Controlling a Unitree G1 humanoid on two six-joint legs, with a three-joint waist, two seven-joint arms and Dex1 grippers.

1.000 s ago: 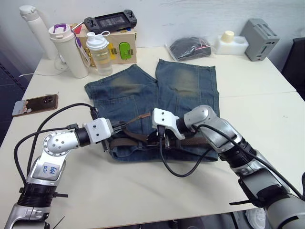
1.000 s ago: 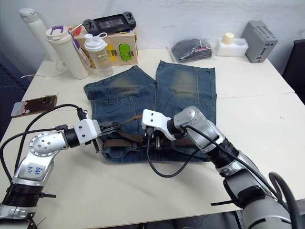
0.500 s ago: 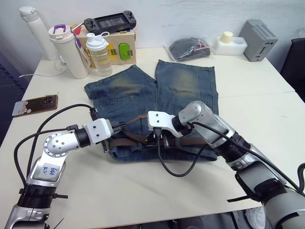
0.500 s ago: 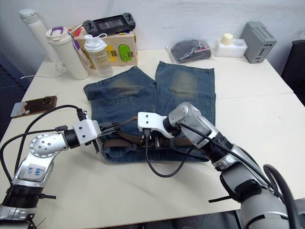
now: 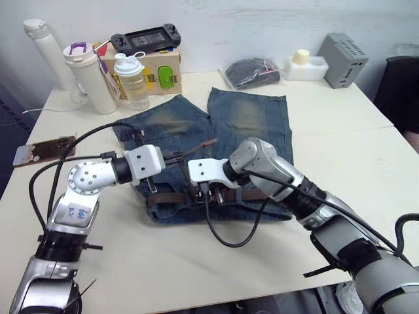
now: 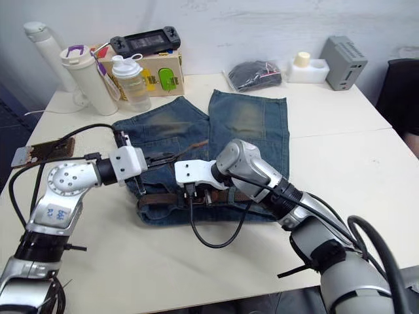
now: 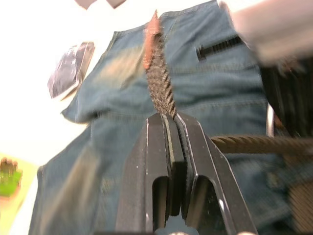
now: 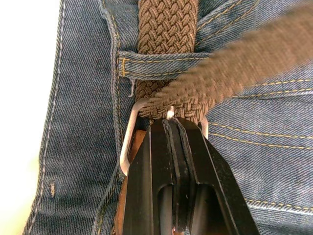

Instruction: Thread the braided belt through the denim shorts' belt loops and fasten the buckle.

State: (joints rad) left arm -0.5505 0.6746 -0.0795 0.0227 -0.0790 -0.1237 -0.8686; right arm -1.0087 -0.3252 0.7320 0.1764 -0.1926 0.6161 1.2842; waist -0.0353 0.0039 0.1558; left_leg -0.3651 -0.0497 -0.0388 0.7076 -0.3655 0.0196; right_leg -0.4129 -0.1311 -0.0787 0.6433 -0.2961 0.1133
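The denim shorts [image 5: 249,118] lie flat on the table with the waistband toward me. The braided belt [image 5: 171,196] runs along that waistband and passes under a belt loop [image 8: 161,58]. My left gripper [image 5: 173,159] is shut on the belt's free end [image 7: 159,83], which slants up over the left leg. My right gripper [image 5: 208,191] is shut on the silver buckle [image 8: 128,142] at the waistband's middle. The strap crosses through the buckle frame right at the right gripper's fingertips [image 8: 188,128].
At the back left stand a white bottle [image 5: 88,75], a shaker bottle [image 5: 133,82] and a box [image 5: 160,65] with a game controller on top. A phone [image 5: 42,150] lies at the left. A bagged dark bundle [image 5: 252,70] and a grey box [image 5: 342,59] sit at the back. A black cable [image 5: 229,239] loops in front of the waistband.
The camera has shifted. My right gripper stayed nearly in place with the buckle. My left gripper rose and drew the belt's free end higher over the shorts.
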